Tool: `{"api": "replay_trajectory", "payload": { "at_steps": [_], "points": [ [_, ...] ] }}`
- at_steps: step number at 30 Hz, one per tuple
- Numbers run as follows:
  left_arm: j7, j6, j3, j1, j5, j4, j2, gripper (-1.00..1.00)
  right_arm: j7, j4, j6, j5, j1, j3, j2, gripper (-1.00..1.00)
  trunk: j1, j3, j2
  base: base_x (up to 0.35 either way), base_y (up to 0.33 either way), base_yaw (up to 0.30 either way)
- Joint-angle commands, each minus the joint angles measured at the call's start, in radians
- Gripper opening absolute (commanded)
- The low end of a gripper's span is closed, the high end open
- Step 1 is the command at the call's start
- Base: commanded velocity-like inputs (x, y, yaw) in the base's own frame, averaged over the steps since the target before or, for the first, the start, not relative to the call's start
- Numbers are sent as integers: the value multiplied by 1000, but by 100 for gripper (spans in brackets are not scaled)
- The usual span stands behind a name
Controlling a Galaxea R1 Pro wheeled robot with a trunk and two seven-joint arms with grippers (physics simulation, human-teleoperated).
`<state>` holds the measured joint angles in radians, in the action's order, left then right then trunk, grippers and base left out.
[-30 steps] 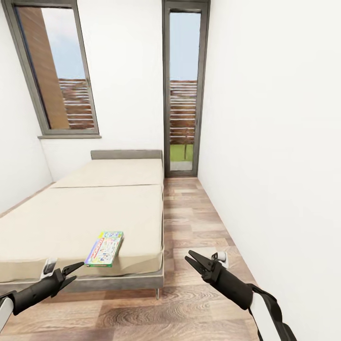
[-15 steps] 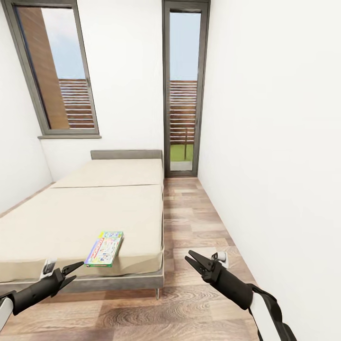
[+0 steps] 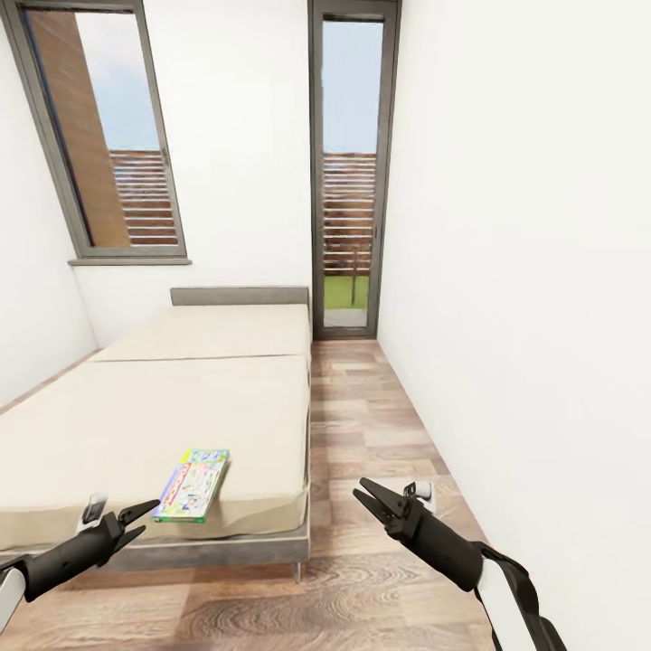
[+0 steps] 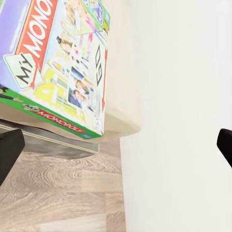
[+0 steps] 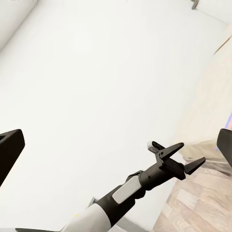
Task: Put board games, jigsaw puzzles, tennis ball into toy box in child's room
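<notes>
Sliding a touch left and down in my head view since a second ago, bed and box together, so that's my camera moving, not the things. My arms hold the same pose.

Front and centre: the flat white-green Monopoly board game box with its bright printed lid [image 3: 191, 485] lies flat on the near right corner of the wide low cream-beige bed [image 3: 136, 425], close to the mattress edge. My left wrist view shows the box [image 4: 55, 63] with a corner reaching out to the mattress corner, wood-plank floor [image 4: 58, 193] below.

My left gripper [image 3: 140, 522], black, hangs just in front of the bed's foot, just beside the box's near end, not touching it, jaws apart and holding nothing. My right gripper [image 3: 366, 502] hovers over the wood-plank floor [image 3: 362, 425] between bed and white wall [image 3: 524, 271], well apart from the box, jaws spread, holding nothing. My right wrist view catches the left gripper [image 5: 186, 157] with its prongs apart.

Beyond the bed: a tall grey-framed window [image 3: 104, 136] and a narrow glazed door [image 3: 350, 172].
</notes>
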<state>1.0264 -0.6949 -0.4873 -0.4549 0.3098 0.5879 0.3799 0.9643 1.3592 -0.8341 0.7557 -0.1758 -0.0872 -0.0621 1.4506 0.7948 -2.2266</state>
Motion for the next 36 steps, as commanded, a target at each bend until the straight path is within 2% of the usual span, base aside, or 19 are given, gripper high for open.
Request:
{"api": "replay_trajectory", "payload": {
  "at_steps": [1, 18, 25, 31, 36],
  "points": [
    [1, -7, -1, -1, 3, 0, 0, 100, 2, 0, -5, 1, -1, -2, -1, 100, 0, 1, 0, 56, -23, 0],
    [1, -6, -1, -1, 3, 0, -1, 100, 2, 0, -5, 1, -1, -2, -1, 100, 0, 1, 0, 13, -5, 0],
    [1, -6, -1, -1, 4, 0, -1, 100, 2, 0, -5, 1, -1, -1, -1, 100, 27, 23, -49, 0, 0, 0],
    [1, -6, -1, -1, 5, 0, -1, 100, 2, 0, -5, 1, -1, -1, -1, 100, 27, 23, -49, 0, 0, 0],
    [1, -6, -1, -1, 5, 0, -1, 100, 2, 0, -5, 1, -1, -1, -1, 100, 46, 39, -84, 0, 0, 0]
  ]
}}
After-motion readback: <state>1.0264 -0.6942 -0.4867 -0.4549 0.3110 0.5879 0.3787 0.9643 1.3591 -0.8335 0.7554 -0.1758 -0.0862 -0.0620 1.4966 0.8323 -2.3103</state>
